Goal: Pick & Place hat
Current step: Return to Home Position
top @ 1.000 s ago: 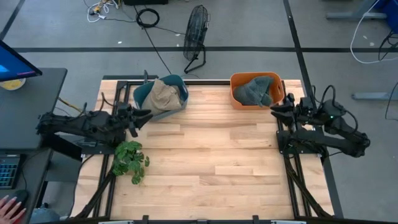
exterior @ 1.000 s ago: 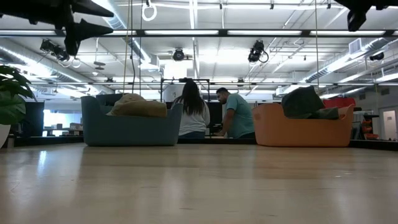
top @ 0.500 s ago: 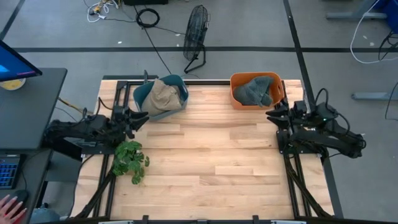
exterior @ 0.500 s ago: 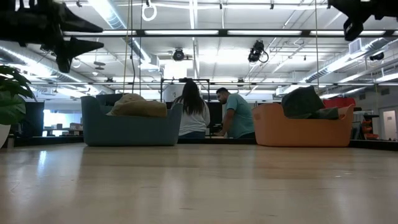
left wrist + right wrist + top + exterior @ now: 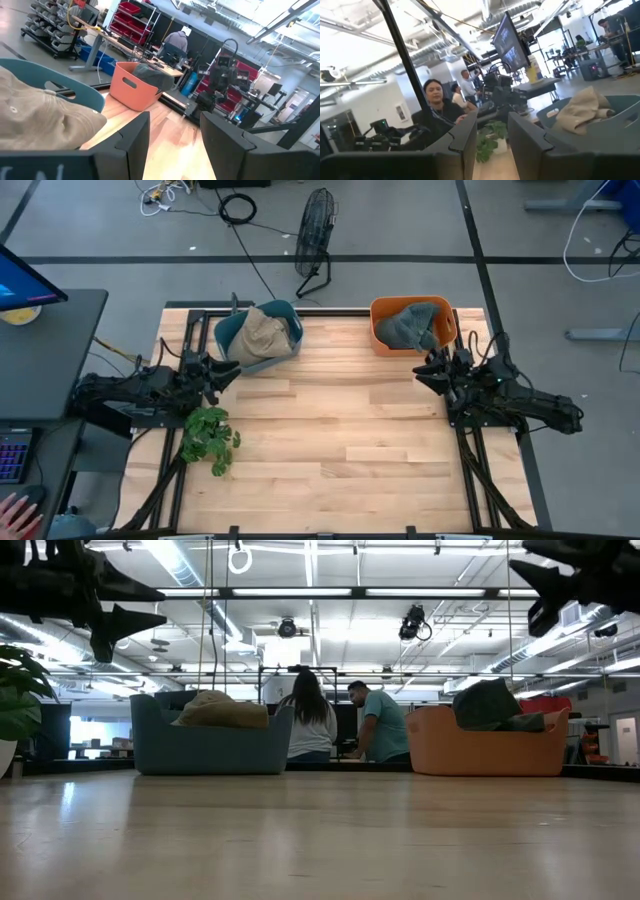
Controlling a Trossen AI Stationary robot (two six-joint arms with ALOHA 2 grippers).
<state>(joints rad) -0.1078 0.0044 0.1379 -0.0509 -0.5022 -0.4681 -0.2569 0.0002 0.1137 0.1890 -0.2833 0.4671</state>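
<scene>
A tan hat [image 5: 262, 332] lies heaped in a blue bin [image 5: 230, 330] at the table's far left; it also shows in the low view [image 5: 220, 710] and the left wrist view [image 5: 40, 115]. A grey hat [image 5: 410, 325] fills an orange bin [image 5: 385, 308] at the far right, its crown rising above the rim [image 5: 490, 702]. My left gripper [image 5: 232, 367] hovers open just near-side of the blue bin, pointing right. My right gripper [image 5: 420, 370] hovers open near-side of the orange bin, pointing left. Both grippers are high above the wood in the low view, left [image 5: 150, 610] and right [image 5: 530, 590].
A potted plant [image 5: 208, 438] stands at the table's left edge, near my left arm. Bare wood [image 5: 340, 420] spreads between the arms. A fan [image 5: 316, 230] and cables lie on the floor past the far edge. Two people [image 5: 345, 720] sit beyond the table.
My right gripper has moved toward the table's left and a little toward the near edge, coming in over the wood and sinking slightly. My left gripper has drawn back a little toward the left edge and dropped slightly. Both hats stayed in their bins.
</scene>
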